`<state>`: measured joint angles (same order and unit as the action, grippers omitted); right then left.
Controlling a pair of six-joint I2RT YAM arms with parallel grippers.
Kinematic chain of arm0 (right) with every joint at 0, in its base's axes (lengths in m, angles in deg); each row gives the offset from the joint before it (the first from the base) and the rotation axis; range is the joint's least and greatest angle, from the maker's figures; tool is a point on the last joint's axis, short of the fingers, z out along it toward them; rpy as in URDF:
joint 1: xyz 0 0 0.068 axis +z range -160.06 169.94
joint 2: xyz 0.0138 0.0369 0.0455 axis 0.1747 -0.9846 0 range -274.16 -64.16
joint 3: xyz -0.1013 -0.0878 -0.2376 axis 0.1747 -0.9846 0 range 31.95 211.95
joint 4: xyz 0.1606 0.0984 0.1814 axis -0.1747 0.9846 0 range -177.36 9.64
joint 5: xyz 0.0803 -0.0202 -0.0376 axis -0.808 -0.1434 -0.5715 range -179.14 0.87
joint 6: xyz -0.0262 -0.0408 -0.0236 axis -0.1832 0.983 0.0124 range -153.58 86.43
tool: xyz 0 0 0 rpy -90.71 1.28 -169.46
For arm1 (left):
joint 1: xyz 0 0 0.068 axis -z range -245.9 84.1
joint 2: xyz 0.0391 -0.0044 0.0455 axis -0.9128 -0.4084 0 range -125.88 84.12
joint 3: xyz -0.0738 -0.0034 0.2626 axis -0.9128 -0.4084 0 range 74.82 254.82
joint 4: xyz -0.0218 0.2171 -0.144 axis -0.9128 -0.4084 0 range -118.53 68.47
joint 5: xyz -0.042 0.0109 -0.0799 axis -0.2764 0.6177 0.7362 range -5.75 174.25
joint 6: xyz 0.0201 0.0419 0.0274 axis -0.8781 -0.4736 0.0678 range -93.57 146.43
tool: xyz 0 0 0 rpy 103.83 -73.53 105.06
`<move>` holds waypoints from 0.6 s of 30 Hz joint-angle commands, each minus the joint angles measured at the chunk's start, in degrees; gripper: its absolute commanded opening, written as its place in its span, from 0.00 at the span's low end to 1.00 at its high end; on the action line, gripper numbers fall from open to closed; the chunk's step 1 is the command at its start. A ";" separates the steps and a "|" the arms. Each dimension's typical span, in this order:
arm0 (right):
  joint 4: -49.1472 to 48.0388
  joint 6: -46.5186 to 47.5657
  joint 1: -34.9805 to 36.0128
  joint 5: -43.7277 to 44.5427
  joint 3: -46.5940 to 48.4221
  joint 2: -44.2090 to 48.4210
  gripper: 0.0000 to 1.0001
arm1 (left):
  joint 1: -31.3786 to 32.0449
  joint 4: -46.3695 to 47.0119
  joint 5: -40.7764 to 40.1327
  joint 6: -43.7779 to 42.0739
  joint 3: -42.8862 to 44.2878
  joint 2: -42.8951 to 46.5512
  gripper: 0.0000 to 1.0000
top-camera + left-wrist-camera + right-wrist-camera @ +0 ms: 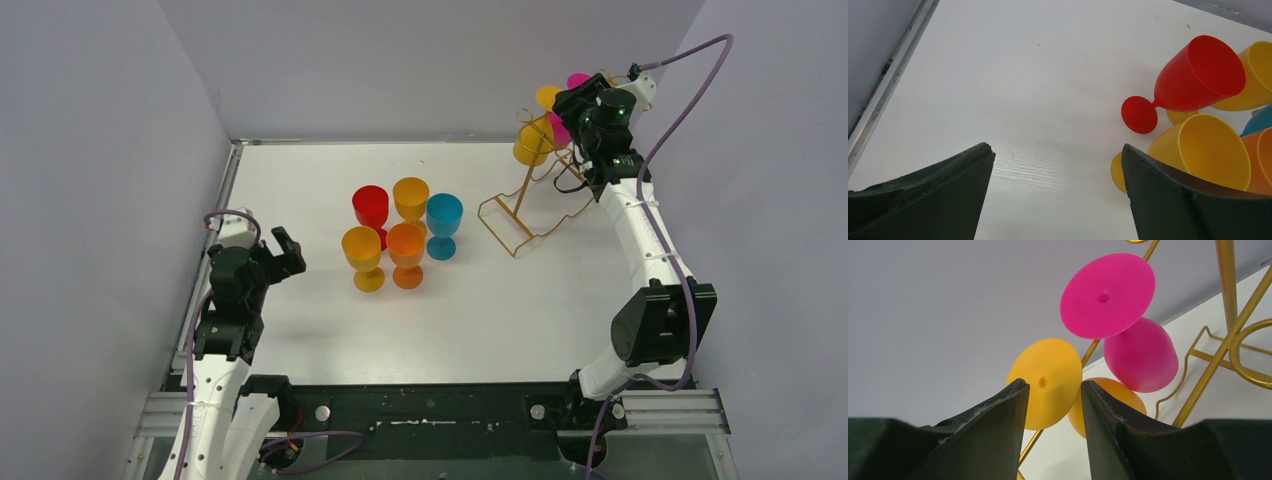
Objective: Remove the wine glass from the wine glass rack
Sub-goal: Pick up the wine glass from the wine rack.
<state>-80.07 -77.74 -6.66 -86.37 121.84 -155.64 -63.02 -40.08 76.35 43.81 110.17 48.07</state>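
The gold wire wine glass rack stands at the far right of the table, its bars also showing in the right wrist view. A yellow wine glass and a pink wine glass hang upside down from it. My right gripper is up at the rack's top. Its jaws stand partly apart, just in front of the yellow glass's round foot, with nothing between them. My left gripper hovers wide open over the table at the left, holding nothing.
Several wine glasses stand grouped mid-table: red, yellow, blue, another yellow and orange. The red one lies just right of my left fingers. White walls close in the table at the back and sides.
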 commanded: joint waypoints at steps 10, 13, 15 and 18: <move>3.12 0.24 -0.85 -1.36 2.71 -1.55 0.39 | -0.31 2.75 1.66 -0.61 -0.04 -0.19 0.97; 4.82 -0.28 -0.94 -2.15 3.68 -1.59 0.39 | -0.33 2.66 1.66 -0.68 -0.04 -0.07 0.97; 6.05 -0.45 -0.94 -2.28 4.34 -1.44 0.42 | -0.29 2.57 1.66 -0.63 -0.07 -0.07 0.97; 8.13 -0.21 -0.90 -1.80 5.51 -1.48 0.46 | -0.27 2.65 1.78 -0.61 -0.03 -0.10 0.97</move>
<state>-76.29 -77.98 -7.38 -88.12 124.59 -156.69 -63.02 -39.77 77.25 43.81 109.89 47.83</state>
